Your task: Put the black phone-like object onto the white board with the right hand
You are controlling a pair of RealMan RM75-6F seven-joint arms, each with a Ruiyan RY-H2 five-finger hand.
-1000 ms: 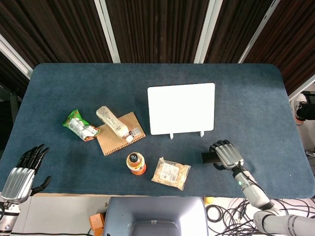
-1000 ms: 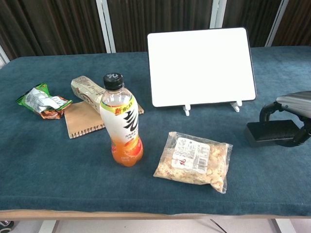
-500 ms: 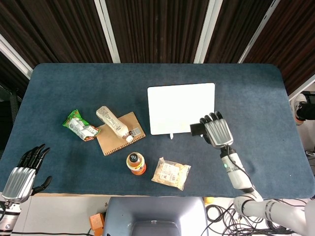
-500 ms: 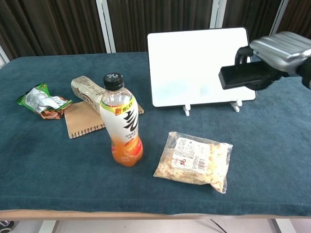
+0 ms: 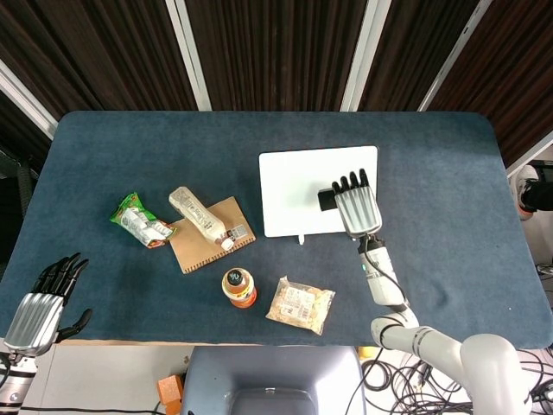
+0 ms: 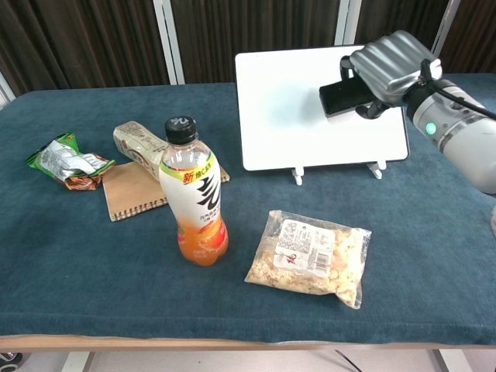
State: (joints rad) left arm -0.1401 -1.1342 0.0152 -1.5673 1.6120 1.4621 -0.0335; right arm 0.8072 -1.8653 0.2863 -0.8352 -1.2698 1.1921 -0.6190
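The right hand (image 6: 391, 63) has its fingers wrapped around one end of the black phone (image 6: 346, 94) and holds it up in the air over the white board (image 6: 298, 116), not touching it yet. The phone looks hard, flat and smooth, so it could slip; I think a firm hold across its two long sides is best, and it should go down softly. The left hand (image 5: 39, 304) rests far away by the table edge, fingers apart, holding nothing.
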